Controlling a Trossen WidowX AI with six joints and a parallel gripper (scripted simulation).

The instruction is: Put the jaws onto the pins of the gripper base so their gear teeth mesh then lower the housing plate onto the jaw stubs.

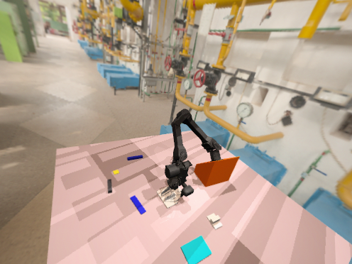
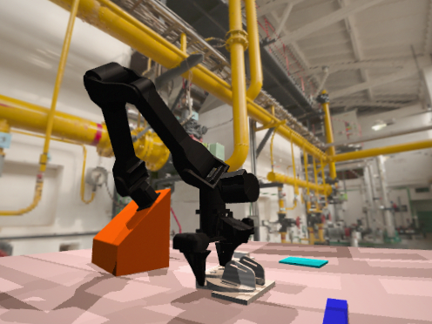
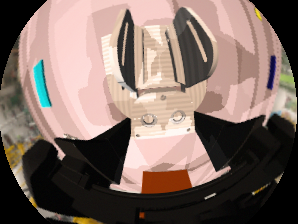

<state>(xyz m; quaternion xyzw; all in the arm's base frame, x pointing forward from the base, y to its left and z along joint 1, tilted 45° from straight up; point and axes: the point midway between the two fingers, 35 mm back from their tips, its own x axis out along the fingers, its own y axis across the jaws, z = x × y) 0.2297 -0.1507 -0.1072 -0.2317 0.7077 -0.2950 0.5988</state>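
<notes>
My gripper [image 2: 212,275] [image 3: 161,116] points down, one finger on each side of the housing plate [image 3: 162,131], low over the table. It is shut on that pale plate, near two round features that show on its face. Two upright jaws with dark inner faces, the left jaw [image 3: 125,52] and the right jaw [image 3: 192,50], stand beyond the fingers, apart from each other. The square pale gripper base [image 1: 171,204] [image 2: 244,297] lies flat under these parts. The pins and gear teeth are hidden. I cannot tell whether the plate sits fully level.
An orange wedge-shaped block [image 1: 216,172] [image 2: 145,244] stands close to the arm. A small pale stepped piece [image 1: 214,220] and a cyan plate [image 1: 196,250] [image 2: 303,261] [image 3: 42,84] lie on one side. Blue bars [image 1: 138,204] [image 1: 135,157], a dark bar [image 1: 109,186] and a yellow block [image 1: 116,172] lie on the other.
</notes>
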